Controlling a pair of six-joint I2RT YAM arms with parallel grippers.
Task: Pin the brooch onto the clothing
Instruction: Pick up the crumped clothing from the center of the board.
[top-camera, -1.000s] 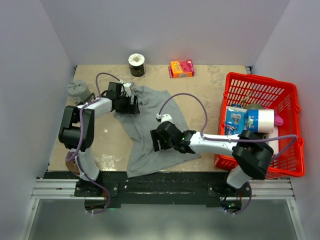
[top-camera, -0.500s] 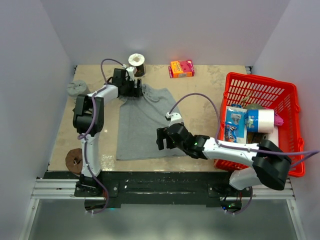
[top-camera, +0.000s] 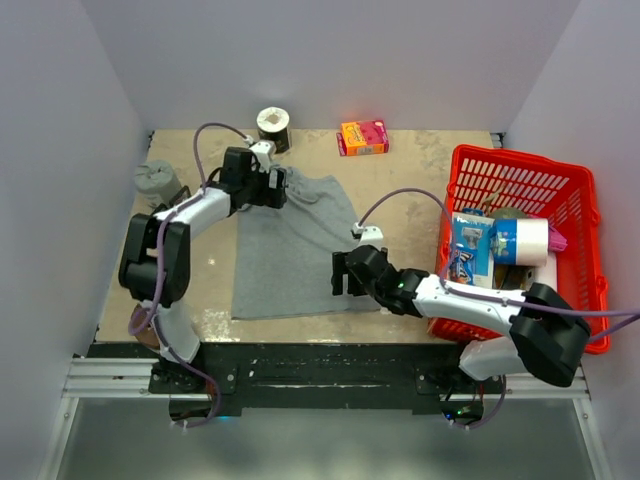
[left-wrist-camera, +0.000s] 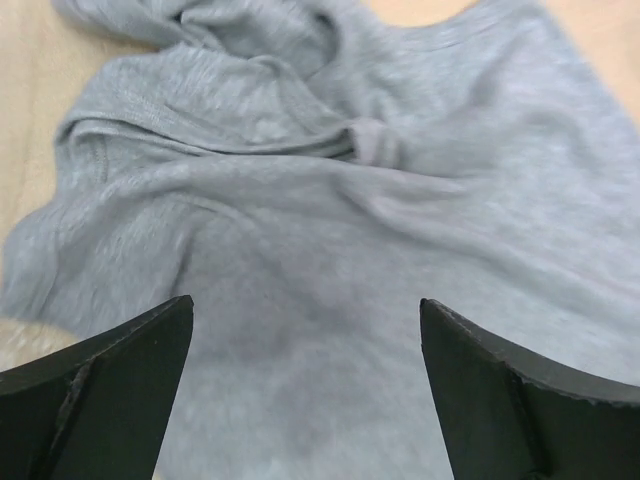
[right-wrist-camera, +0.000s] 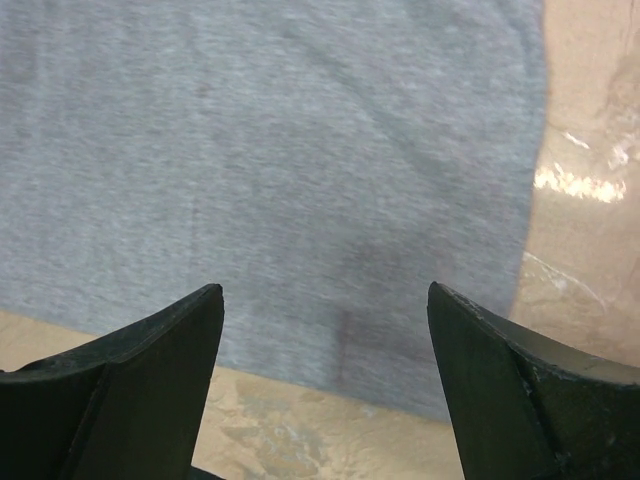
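Observation:
The clothing, a plain grey tank top, lies spread flat on the tan table with its neck end bunched at the far side. My left gripper hovers over that bunched top edge, open with nothing between its fingers; the left wrist view shows folds of the clothing beneath my left gripper. Open and empty, my right gripper is at the garment's lower right edge. In the right wrist view the hem of the clothing lies under my right gripper. The brooch is out of view.
A red basket holding packaged goods stands at the right. An orange box and a dark roll sit along the back wall. A grey lump lies at the far left, and a brown ring sits near the left arm's base.
The crumpled garment has been pulled out flat. My left gripper opened wider over its top edge. My right gripper slid rightward to the garment's lower right edge.

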